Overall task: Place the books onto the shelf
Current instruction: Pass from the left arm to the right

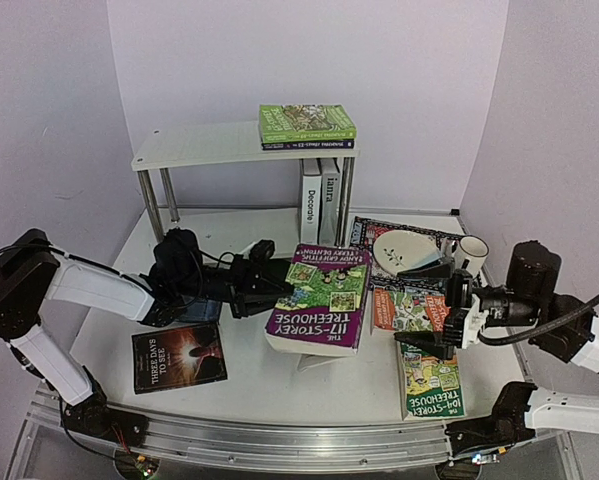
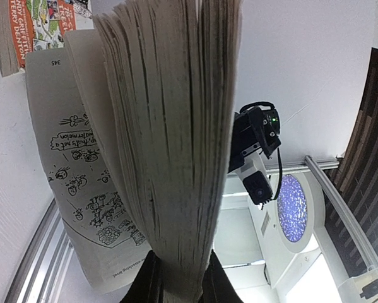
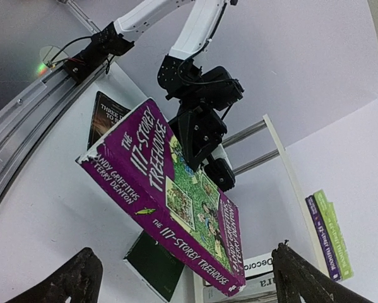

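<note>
1. A dark book (image 1: 179, 357) lies flat at the near left, close to the table's (image 1: 129, 300) front rail and right next to another book just behind it.
2. The left gripper (image 1: 282, 290) is pinched on the purple book (image 1: 319, 298) at its left edge. In the left wrist view its fingers (image 2: 217, 281) clamp the page block, and one loose page hangs out to the side.
3. The shelf (image 1: 199, 145) stands at the far centre. Bare board shows along the left of its top tier, and a green book (image 1: 307, 122) lies flat at the right end. Two upright books (image 1: 320, 200) stand below, against the right legs.
4. The purple book hangs tilted above the table's middle, with a dark green book (image 3: 154, 268) on the table under it.
5. The right gripper (image 1: 434, 305) is spread wide with nothing between its fingers (image 3: 75, 278). It sits just right of the purple book's edge.
6. A green-covered paperback (image 1: 429, 380) lies flat at the near right, close to the front edge. A white mug (image 1: 469, 250) stands far right.
</note>
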Motion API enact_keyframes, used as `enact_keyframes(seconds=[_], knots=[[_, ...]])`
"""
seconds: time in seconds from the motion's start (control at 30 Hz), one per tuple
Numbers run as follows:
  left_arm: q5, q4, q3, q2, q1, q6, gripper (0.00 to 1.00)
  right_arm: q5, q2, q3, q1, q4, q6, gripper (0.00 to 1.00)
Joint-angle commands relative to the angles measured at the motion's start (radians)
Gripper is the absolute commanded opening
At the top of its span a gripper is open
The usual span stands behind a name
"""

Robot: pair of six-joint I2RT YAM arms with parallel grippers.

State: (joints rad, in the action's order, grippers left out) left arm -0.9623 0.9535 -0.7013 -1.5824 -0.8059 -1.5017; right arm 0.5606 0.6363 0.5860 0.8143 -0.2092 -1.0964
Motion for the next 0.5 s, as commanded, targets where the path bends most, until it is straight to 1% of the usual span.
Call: enact_keyframes(seconds=[0.0, 0.07, 0.17, 0.47], knots=[[-0.007, 0.063, -0.042, 0.075, 0.003, -0.010, 0.00, 0.099, 0.005, 0.046, 0.003, 0.004, -0.174, 0.86], [-0.006, 0.060, -0.039, 0.076, 0.002, -0.011, 0.00, 0.099, 0.021, 0.061, 0.004, 0.030, -0.194, 0.84], [-0.007, 0.058, -0.038, 0.073, 0.002, -0.012, 0.00, 0.104, 0.058, 0.079, 0.006, 0.056, -0.223, 0.84], [-0.012, 0.055, -0.049, 0.062, 0.002, -0.009, 0.00, 0.069, 0.176, 0.093, 0.021, -0.017, -0.276, 0.84]])
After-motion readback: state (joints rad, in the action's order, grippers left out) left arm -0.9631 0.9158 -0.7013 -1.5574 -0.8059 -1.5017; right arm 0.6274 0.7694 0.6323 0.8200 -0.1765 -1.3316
